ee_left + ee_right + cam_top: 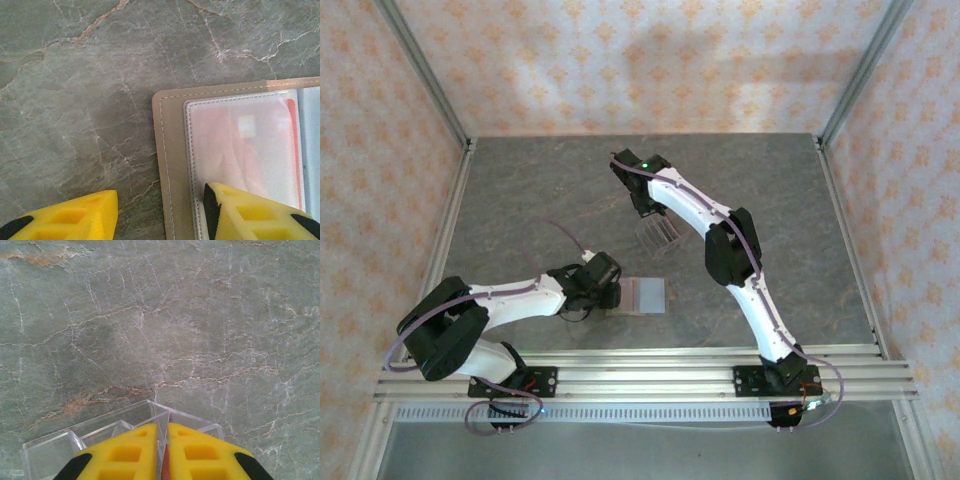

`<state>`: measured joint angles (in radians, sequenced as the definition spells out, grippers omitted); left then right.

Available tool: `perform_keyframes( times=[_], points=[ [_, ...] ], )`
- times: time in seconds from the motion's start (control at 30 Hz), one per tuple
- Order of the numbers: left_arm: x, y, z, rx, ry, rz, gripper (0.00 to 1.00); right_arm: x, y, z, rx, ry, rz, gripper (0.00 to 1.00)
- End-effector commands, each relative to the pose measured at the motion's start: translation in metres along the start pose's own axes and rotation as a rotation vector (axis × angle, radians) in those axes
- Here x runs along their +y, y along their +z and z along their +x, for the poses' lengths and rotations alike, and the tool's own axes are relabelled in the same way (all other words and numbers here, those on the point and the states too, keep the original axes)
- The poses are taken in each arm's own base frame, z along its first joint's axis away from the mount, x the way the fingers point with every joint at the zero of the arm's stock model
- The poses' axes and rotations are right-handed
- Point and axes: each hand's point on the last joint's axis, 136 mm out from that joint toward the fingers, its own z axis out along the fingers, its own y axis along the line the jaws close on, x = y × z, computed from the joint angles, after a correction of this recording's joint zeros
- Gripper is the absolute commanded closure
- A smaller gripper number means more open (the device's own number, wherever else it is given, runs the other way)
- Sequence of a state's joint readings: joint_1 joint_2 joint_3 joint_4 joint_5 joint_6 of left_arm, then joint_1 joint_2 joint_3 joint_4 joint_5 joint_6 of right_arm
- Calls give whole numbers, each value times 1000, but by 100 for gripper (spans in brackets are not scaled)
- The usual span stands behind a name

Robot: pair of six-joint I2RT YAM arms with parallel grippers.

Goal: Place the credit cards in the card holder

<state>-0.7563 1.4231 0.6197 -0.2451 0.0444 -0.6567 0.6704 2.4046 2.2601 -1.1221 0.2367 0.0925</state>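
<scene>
The left gripper (160, 192) stands released, its jaws well apart and grasping nothing. The card holder (172, 150) lies open and flat on the marbled table (75, 100), and its stitched brown edge runs right through the gap between the jaws. One yellow finger (250, 215) sits over the holder's clear sleeve (240, 145), through which red shows. The other finger (70, 217) is over bare table just beside the holder's edge. Whether either pad touches what is under it cannot be told. In the top view the left gripper (608, 290) is at the near-left side of the card holder (642, 296), which reaches away from the jaws. The right gripper (164, 426) is clenched, with its two yellow fingers (130, 455) pressed almost together. A thin reddish-brown sliver stands on edge in the narrow slit between them. It looks like the rim of a credit card (163, 467) pinched there. Directly under and just ahead of these jaws is the clear slotted stand (55, 450), its partitions running on either side of the fingertips. From above, the right gripper (648, 208) hangs over the far end of that stand (658, 235), well apart from the card holder.
</scene>
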Motion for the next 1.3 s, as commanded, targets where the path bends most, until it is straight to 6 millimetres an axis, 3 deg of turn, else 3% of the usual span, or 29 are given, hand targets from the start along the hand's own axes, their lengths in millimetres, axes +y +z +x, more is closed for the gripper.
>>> perform_keyframes(
  times=[0.0, 0.3, 0.77, 1.27],
  points=[
    [4, 8, 6, 17, -19, -4, 51, -12, -3, -1, 4, 8, 41, 88],
    [5, 8, 7, 20, -18, -9, 51, -16, -6, -3, -3, 8, 50, 93],
    [6, 9, 8, 21, -22, -12, 51, -29, -29, -15, -41, 5, 72, 100],
    [5, 5, 8, 24, -15, -4, 51, -73, -115, -27, -185, 81, 102, 100]
  ],
)
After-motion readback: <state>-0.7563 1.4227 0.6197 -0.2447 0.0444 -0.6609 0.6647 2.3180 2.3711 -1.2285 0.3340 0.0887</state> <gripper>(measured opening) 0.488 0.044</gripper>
